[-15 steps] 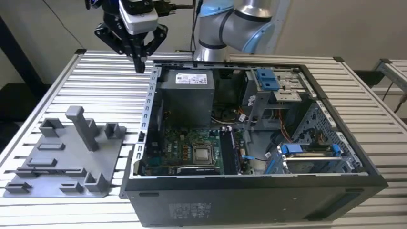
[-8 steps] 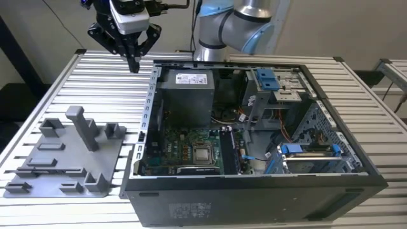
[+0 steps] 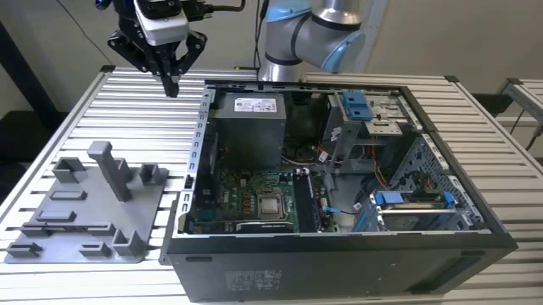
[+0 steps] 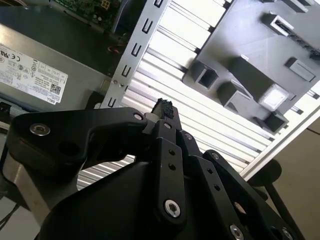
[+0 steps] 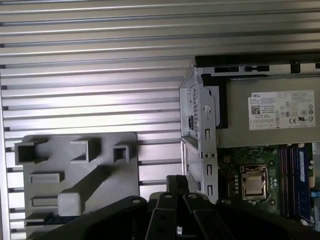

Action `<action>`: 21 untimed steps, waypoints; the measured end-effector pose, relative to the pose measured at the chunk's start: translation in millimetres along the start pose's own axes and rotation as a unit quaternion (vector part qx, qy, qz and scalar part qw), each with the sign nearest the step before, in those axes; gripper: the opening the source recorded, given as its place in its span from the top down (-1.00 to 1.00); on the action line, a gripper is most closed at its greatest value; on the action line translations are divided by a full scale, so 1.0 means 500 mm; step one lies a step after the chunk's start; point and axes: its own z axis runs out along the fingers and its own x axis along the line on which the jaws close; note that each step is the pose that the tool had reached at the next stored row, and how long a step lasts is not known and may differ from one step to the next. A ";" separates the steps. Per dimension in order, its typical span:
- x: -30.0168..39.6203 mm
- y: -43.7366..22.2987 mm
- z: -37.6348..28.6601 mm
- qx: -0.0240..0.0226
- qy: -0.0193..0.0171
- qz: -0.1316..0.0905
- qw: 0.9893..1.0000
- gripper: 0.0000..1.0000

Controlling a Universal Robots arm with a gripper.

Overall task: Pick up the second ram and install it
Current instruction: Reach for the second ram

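My gripper (image 3: 172, 88) hangs high over the slatted table, between the grey tray (image 3: 51, 244) and the open computer case (image 3: 199, 152). Its fingers meet in one point, shut, with nothing between them. In both wrist views the fingertips (image 4: 162, 107) (image 5: 175, 182) sit over bare slats beside the case wall. A dark bluish strip (image 5: 44, 218), which looks like the second ram, lies in a low holder of the tray (image 5: 125, 170), beside the tall post (image 5: 70, 200). On the green motherboard (image 5: 235, 172), a blue stick (image 5: 301, 175) stands in the long slots.
The case holds a grey power supply (image 3: 248, 121), a processor (image 3: 271, 205), blue drive brackets (image 3: 357, 105) and loose cables. Grey holder blocks and a tall post (image 3: 110, 168) rise from the tray. Bare slatted table (image 3: 127, 114) lies beneath the gripper. The arm's base (image 3: 284, 57) stands behind the case.
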 end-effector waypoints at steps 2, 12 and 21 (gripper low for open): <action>0.006 0.000 0.000 0.000 0.000 0.000 1.000 0.79; 0.043 -0.003 -0.001 0.000 -0.001 0.000 1.000 0.79; 0.079 -0.006 -0.003 0.000 -0.003 0.000 1.000 0.79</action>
